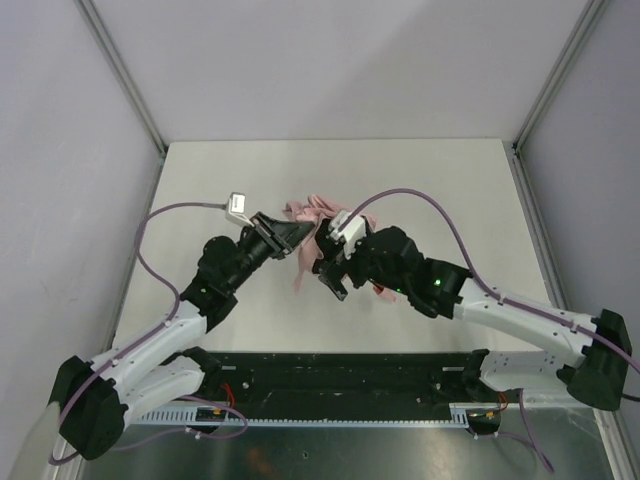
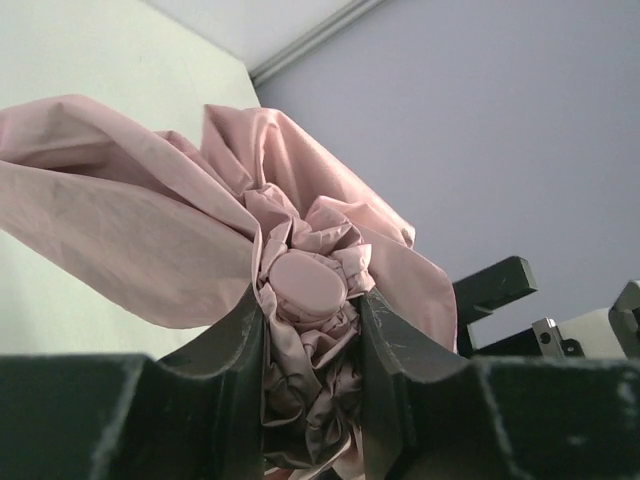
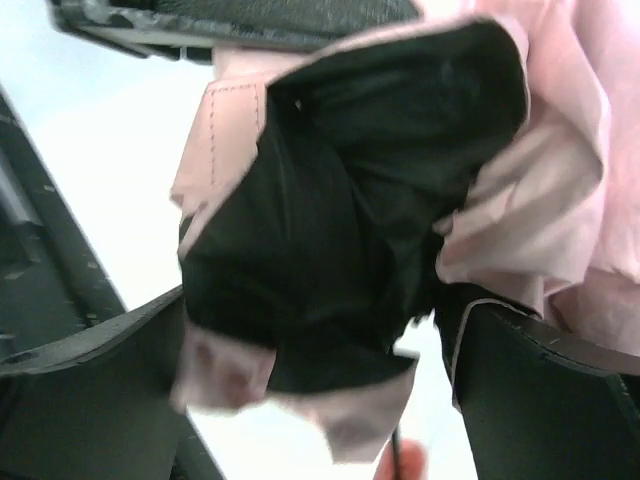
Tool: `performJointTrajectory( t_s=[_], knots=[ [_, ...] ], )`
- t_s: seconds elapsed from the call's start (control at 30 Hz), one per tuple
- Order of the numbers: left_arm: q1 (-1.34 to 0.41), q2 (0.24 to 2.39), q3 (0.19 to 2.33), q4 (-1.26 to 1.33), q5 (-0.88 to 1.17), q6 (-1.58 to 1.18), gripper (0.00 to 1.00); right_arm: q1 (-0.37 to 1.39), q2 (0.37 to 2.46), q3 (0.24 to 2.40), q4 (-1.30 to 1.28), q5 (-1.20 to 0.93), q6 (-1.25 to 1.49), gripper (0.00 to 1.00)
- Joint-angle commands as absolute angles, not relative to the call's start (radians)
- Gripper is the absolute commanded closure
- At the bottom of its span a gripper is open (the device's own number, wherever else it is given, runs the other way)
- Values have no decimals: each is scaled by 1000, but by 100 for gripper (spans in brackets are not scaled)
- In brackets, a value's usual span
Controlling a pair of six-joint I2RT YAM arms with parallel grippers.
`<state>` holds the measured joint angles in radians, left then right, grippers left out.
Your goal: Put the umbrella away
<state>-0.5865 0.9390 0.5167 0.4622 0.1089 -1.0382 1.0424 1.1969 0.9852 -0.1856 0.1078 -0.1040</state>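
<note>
The crumpled pale pink umbrella [image 1: 312, 210] is bunching between both arms over the matte white table [image 1: 450, 200]. The left gripper [image 2: 310, 325] is pinching gathered folds under its smooth round cap [image 2: 308, 283]. The right gripper [image 3: 310, 350] is gaping wide around the limp black lining [image 3: 340, 200].

The umbrella [image 2: 150, 230] has plain pale pink outer fabric with no pattern. Its lining [image 3: 340, 230] is solid black with a pink hem, and the round cap [image 2: 308, 283] is matching pink. The table [image 1: 450, 190] is off-white. The arm links [image 1: 150, 345] are white with black joints. The cables [image 1: 405, 191] are purple. The walls [image 1: 60, 120] are pale lavender-grey.
</note>
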Motion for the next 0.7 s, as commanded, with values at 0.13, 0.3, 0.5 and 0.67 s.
performJointTrajectory(
  t_s=[0.13,0.3,0.5,0.67],
  knots=[
    [-551,860,525,685,40,-836,100,1014,1058,965,-174,-15,246,1],
    [-551,852,526,679,25,-781,100,1037,1103,1018,-122,72,387,16],
    [-551,846,561,607,-22,-698,100,1150,1208,1180,-240,418,401,33],
    [-553,845,602,543,-93,-588,100,1198,1229,1241,-284,595,465,15]
  ],
)
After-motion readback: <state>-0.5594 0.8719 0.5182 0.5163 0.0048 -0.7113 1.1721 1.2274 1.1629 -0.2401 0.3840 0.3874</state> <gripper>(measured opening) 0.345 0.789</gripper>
